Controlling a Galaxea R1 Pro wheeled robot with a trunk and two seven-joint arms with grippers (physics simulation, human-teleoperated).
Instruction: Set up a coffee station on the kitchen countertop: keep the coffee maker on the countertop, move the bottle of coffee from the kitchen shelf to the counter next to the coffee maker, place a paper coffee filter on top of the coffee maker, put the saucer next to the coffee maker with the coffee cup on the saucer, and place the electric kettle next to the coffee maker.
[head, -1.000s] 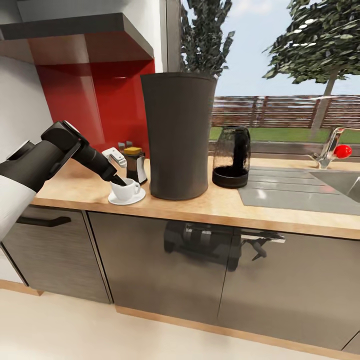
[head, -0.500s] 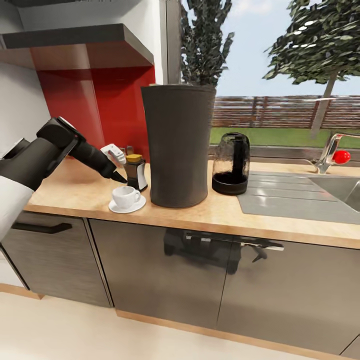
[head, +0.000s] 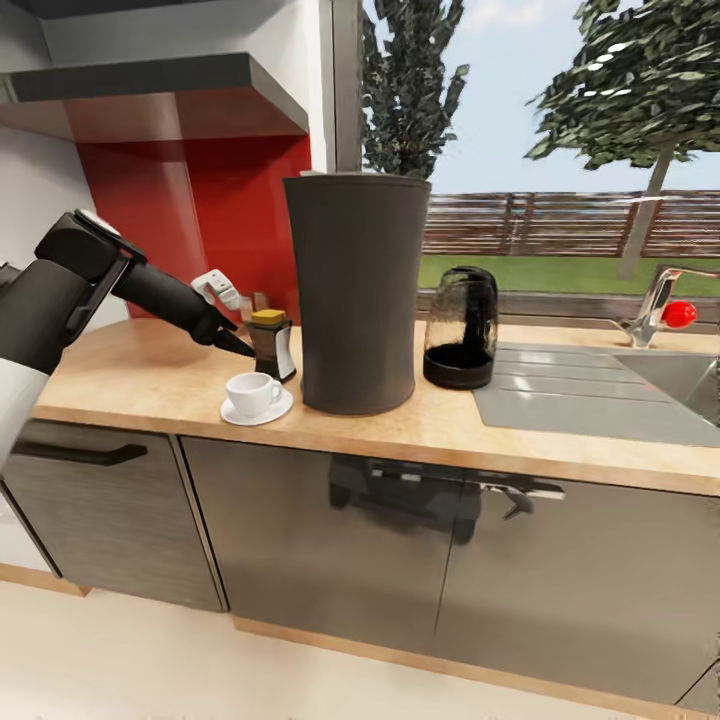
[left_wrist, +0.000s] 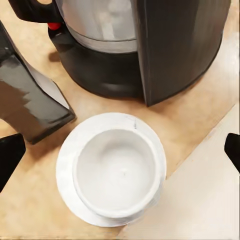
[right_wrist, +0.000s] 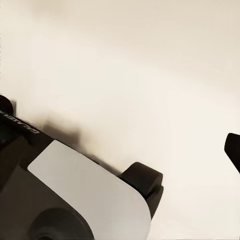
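currently the left gripper (head: 238, 345) hangs above the coffee cup (head: 251, 392), jaws spread wide and holding nothing. the cup sits on the saucer (head: 257, 410), just beside the coffee maker (head: 355, 290) on the kitchen countertop (head: 440, 425).

risk: a careless arm move could knock the bottle of coffee (head: 271, 343) close by the fingers, or tip the cup.

the electric kettle (head: 461, 327) stands at the maker's far side. no paper filter can be made out on the maker; its top is not visible. the right gripper's state cannot be determined.

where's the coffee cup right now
In the head view the coffee cup sits on the saucer on the kitchen countertop, just left of the coffee maker and in front of the bottle of coffee.
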